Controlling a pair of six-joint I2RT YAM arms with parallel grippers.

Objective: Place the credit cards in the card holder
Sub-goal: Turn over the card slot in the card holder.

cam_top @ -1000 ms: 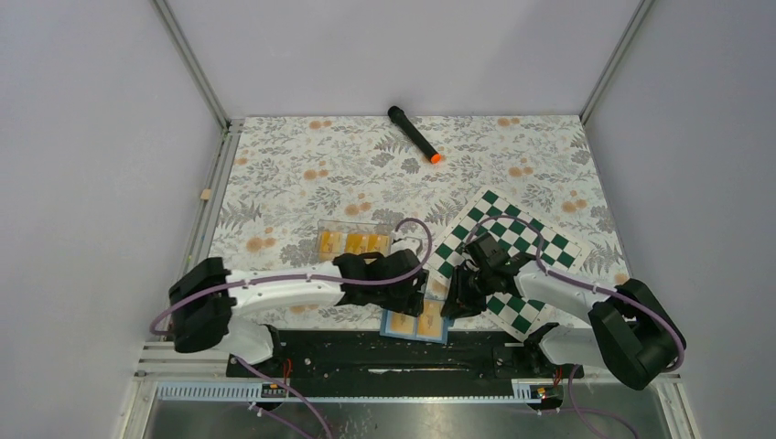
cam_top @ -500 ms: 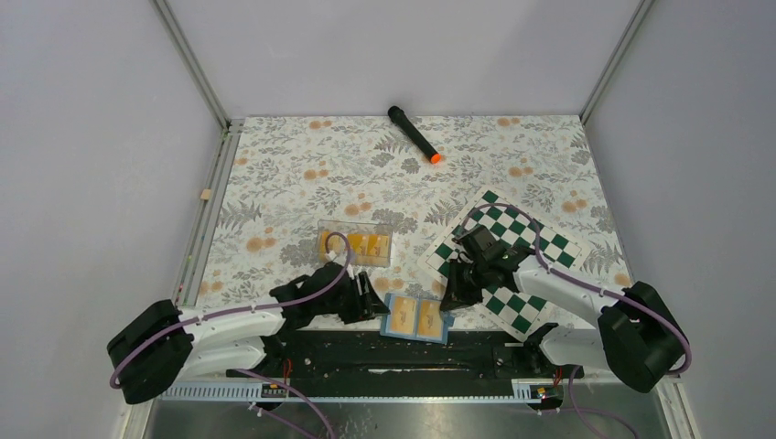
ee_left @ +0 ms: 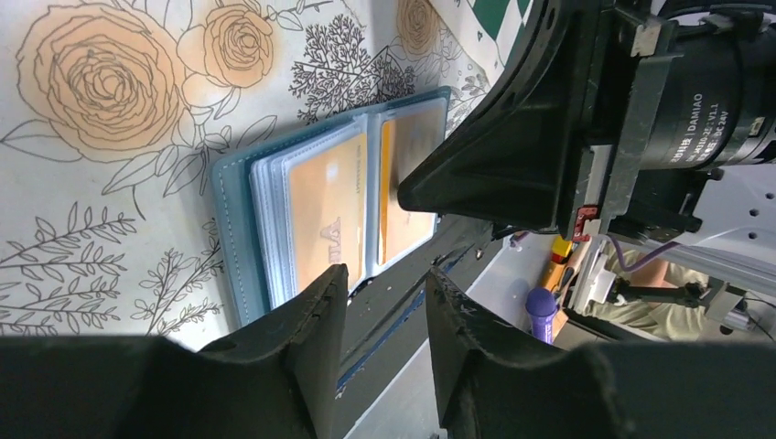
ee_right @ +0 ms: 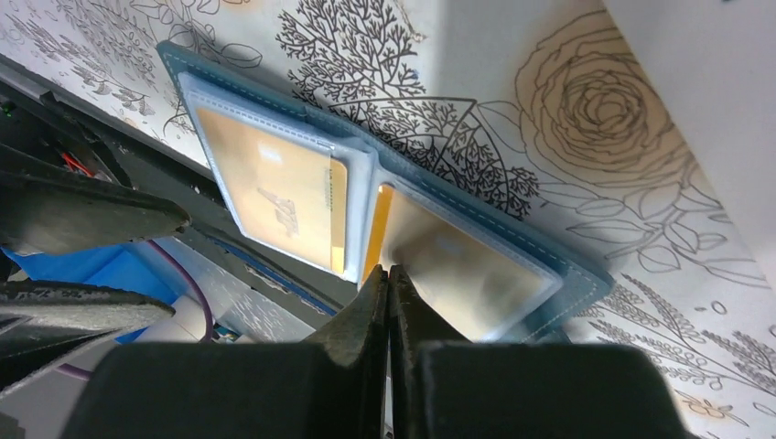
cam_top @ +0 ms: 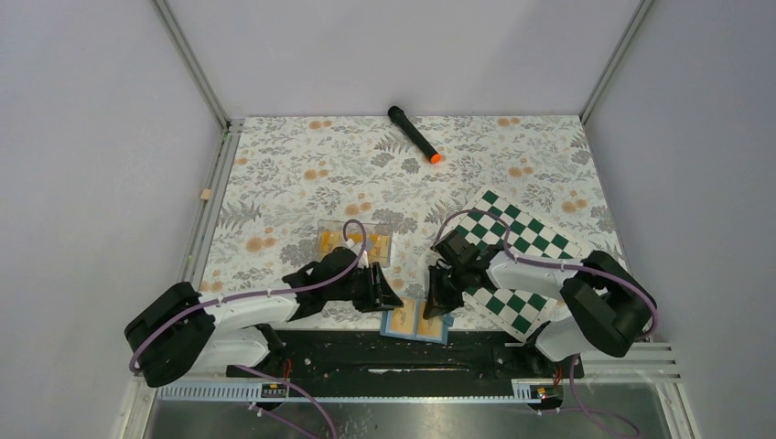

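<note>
The blue card holder lies open at the table's near edge, an orange-yellow credit card in each clear sleeve. My right gripper is shut. Its tips rest at the holder's middle fold, right beside the orange edge of the right-hand card; the left-hand card lies flat in its sleeve. Nothing shows between the right jaws. My left gripper hovers just left of the holder, open and empty, its fingertips near the holder's front edge. More credit cards lie in a clear tray.
The clear plastic tray sits behind the left gripper. A green-and-white chessboard lies under the right arm. A black microphone with an orange tip lies at the far side. The black base rail runs just in front of the holder.
The left gripper drew back off the holder, then edged toward it again with jaws narrower. The right gripper shut and shifted left onto the holder's fold.
</note>
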